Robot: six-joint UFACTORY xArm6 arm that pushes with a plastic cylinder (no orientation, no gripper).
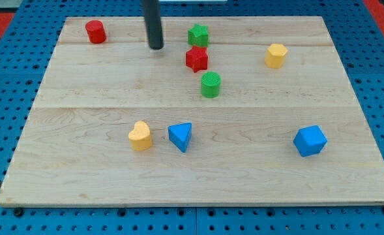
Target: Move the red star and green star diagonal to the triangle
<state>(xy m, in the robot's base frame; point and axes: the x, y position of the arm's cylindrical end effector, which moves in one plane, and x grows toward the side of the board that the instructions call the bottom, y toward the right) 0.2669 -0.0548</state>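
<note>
Smooth blue triangle (180, 136) lies on grained wood, below red star (196, 59).

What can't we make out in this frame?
- Rod: the camera view's top edge cuts off its upper part and the arm. My tip shows, left of the green star and red star, apart from both.
- Tip-to-board contact: cannot tell from this single view.
- Blue triangle: its far faces are hidden by itself.
</note>
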